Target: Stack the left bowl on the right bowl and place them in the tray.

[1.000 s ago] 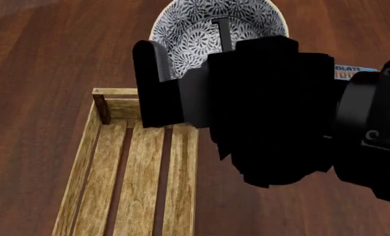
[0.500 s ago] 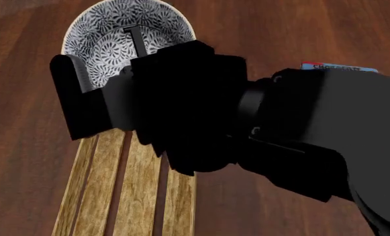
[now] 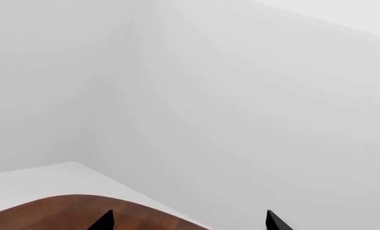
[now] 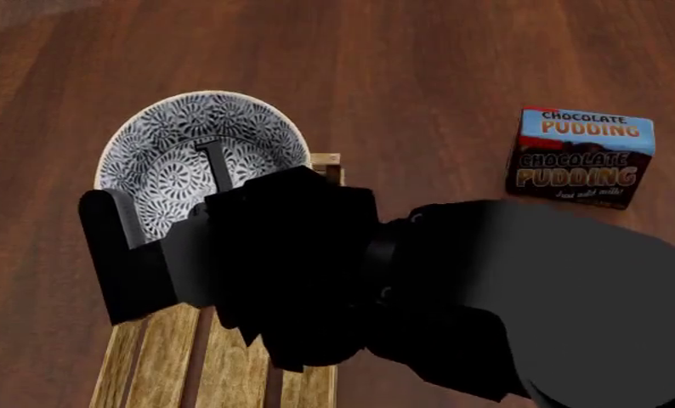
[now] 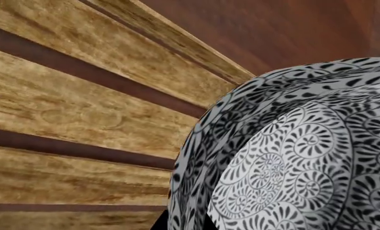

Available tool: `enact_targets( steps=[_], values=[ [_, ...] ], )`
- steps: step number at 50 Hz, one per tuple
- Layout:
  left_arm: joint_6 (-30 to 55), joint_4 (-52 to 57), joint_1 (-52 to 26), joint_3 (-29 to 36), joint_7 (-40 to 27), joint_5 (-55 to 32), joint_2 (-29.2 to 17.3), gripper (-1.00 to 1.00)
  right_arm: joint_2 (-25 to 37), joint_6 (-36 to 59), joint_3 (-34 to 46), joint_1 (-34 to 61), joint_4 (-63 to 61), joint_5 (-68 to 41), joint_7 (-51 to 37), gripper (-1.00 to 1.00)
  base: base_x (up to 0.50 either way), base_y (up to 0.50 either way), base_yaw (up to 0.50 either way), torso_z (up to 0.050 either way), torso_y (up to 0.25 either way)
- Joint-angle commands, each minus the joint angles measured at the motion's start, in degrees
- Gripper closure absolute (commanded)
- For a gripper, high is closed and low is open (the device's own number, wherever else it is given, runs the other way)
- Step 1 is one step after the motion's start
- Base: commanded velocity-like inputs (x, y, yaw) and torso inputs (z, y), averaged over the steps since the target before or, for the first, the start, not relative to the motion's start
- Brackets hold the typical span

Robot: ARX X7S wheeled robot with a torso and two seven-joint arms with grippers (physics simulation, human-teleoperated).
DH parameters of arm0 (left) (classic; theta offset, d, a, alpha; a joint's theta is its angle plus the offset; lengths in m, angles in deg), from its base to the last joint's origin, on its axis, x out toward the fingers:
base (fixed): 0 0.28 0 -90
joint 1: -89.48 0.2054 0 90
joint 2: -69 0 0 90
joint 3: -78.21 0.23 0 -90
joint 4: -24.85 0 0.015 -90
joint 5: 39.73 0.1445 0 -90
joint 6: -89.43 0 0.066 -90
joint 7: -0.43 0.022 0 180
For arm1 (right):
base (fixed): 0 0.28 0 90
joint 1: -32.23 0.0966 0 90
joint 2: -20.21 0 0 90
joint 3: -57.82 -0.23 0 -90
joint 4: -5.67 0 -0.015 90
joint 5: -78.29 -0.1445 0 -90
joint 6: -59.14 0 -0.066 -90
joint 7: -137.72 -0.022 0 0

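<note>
Plainly pinching the bowl [image 4: 201,153] at its near rim with the right gripper [image 4: 161,204]: one thin finger [image 4: 215,161] lying inside against the patterned wall, the other, broader one outside, jaws clamped on that rim. Holding it over the far end of the tray [image 4: 229,370], with one corner post peeking out just beside the rim. Showing up close, in the right wrist view, the bowl's [image 5: 292,158] swirled outer side above the tray's [image 5: 69,115] slats and dark gaps.

Hiding much behind the black arm [image 4: 485,289]: the bowl's near edge, most of the tray's middle, and any contact between bowl and slats, so not telling whether it is resting or hanging. Only one bowl is being held. Cutting off the tray's near end at the frame edge.

Catching only two dark tips of the left gripper [image 3: 188,225], standing apart with nothing between them.

Lying well apart on the dark wooden table [image 4: 428,59], a pudding box [image 4: 581,157]. Facing, beyond the table's curved edge, a pale floor [image 3: 43,179] and a bare white wall [image 3: 241,96].
</note>
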State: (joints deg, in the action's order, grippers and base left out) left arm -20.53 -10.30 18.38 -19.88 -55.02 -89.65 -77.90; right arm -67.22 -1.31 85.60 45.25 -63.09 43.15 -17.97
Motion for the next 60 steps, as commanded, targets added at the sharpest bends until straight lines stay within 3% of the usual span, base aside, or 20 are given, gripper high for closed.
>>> enact_targets(
  steps=[1,22,60],
  values=[
    [-0.20,0.08,0.38,-0.31,0.06,0.01,0.05,-1.00,0.09,1.52,-0.79,-3.46,-1.63,2.26,-2.00,1.00,0.00,0.00,0.00,0.000,0.000],
    [0.02,-0.12,-0.37,0.16,-0.01,0.01,0.12,-1.00,0.92,2.78,-1.21,-8.40,-3.12,2.59,-3.51,1.00,0.00,0.00,0.00,0.000,0.001],
    [-0.28,-0.20,0.55,-0.50,0.06,0.04,0.33,-1.00,-2.38,-1.30,-4.33,-22.17,9.81,10.57,1.57,1.00,0.00,0.00,0.00,0.000,0.001]
  ],
)
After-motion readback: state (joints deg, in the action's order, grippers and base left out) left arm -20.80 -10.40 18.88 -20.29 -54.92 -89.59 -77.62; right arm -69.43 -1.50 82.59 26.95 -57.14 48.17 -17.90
